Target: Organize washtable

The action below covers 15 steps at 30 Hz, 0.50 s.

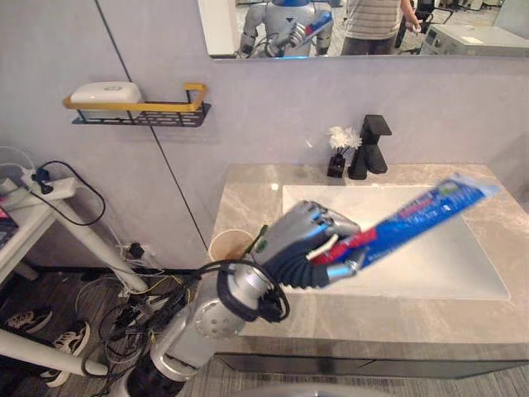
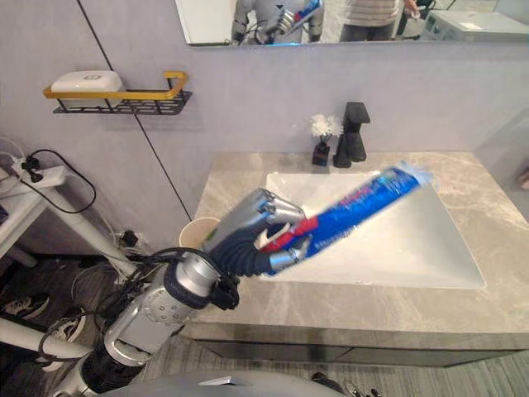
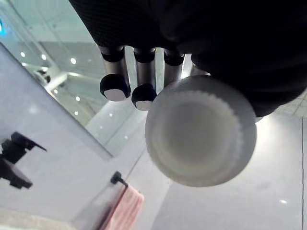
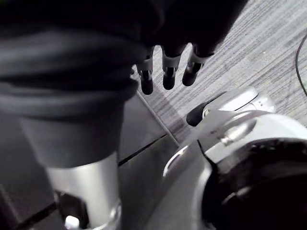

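My left hand [image 1: 302, 240] is shut on a blue toothpaste tube [image 1: 421, 213] with a red band near the grip. It holds the tube slanted up to the right, above the white sink basin [image 1: 463, 265]. The tube's round white cap [image 3: 200, 139] shows in the left wrist view, beside the curled fingers [image 3: 115, 86]. A paper cup [image 1: 231, 246] stands on the left part of the grey marble countertop [image 1: 248, 198], just left of the hand. My right hand [image 4: 165, 72] hangs low over the floor with straight fingers, holding nothing.
A black faucet [image 1: 369, 147] and a small dark vase of white flowers [image 1: 339, 153] stand behind the basin. A wall shelf [image 1: 165, 107] with a yellow rail carries a white soap [image 1: 106, 92]. The mirror above reflects a person [image 1: 372, 21].
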### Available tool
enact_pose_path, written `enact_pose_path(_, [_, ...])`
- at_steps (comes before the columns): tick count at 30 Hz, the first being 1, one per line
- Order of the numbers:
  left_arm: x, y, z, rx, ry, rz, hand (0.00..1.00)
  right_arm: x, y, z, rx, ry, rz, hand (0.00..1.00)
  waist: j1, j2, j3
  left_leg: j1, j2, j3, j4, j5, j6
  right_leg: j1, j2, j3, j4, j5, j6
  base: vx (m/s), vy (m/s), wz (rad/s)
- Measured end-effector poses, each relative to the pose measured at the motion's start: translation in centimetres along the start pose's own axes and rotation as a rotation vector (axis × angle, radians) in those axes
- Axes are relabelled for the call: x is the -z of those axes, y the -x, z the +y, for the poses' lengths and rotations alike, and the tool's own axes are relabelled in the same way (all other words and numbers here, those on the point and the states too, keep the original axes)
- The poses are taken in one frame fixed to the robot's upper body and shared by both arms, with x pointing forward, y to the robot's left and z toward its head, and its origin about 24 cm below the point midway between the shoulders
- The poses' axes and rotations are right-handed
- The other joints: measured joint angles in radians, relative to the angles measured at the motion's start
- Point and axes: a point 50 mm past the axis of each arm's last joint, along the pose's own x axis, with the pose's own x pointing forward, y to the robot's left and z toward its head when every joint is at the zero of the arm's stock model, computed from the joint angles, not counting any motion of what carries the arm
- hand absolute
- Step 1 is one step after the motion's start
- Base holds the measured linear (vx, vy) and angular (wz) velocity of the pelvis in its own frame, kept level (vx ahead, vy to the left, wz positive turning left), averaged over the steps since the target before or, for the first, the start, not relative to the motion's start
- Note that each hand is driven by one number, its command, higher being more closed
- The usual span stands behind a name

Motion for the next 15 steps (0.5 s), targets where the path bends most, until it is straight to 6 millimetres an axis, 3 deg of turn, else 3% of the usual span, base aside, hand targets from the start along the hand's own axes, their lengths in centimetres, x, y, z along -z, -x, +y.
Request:
enact_pose_path(4, [0.3,0.0,1.5,-0.088,-0.058,0.014,1.00,-2.1,1.0,0.2,0.002,-0.064,-0.169,0.00,-0.023,-0.002,-0.001,0.000,-0.001,0.021,0.001,0.000,0.000,-0.015,0.001,0.024,0.003,0.002,0.001,0.02,0.007,-0.21])
enact_pose_path(9, [0.7,0.2,2.7,-0.159,-0.095,0.037,1.00,-5.3,2.4,-0.3,0.049,-0.199,-0.377,0.00,-0.024,-0.004,0.000,-0.016,0.000,0.074,-0.002,-0.002,0.001,-0.063,0.007,0.074,-0.001,0.018,0.005,-0.02,0.010,-0.32])
enact_pose_path(12, [1.0,0.6,3.4,-0.203,-0.142,0.069,1.00,-8.3,4.2,-1.0,0.086,-0.233,-0.546,0.00,-0.026,0.001,0.000,-0.017,0.001,0.120,-0.010,-0.004,0.003,-0.094,0.013,0.120,-0.001,0.026,0.002,0.00,0.013,-0.45])
enact_pose_path(14, [0.8,0.8,3.9,-0.228,-0.169,0.075,1.00,-11.8,6.2,-2.0,0.144,-0.240,-0.726,0.00,-0.026,0.005,0.004,-0.017,0.001,0.162,-0.011,-0.009,0.005,-0.116,0.017,0.156,-0.001,0.039,0.009,0.02,0.014,-0.49])
enact_pose_path(15, [0.7,0.8,4.1,-0.233,-0.175,0.072,1.00,-12.7,6.8,-2.3,0.159,-0.243,-0.772,0.00,-0.026,0.007,0.006,-0.017,0.000,0.166,-0.012,-0.009,0.005,-0.119,0.018,0.162,-0.001,0.041,0.007,0.02,0.013,-0.32])
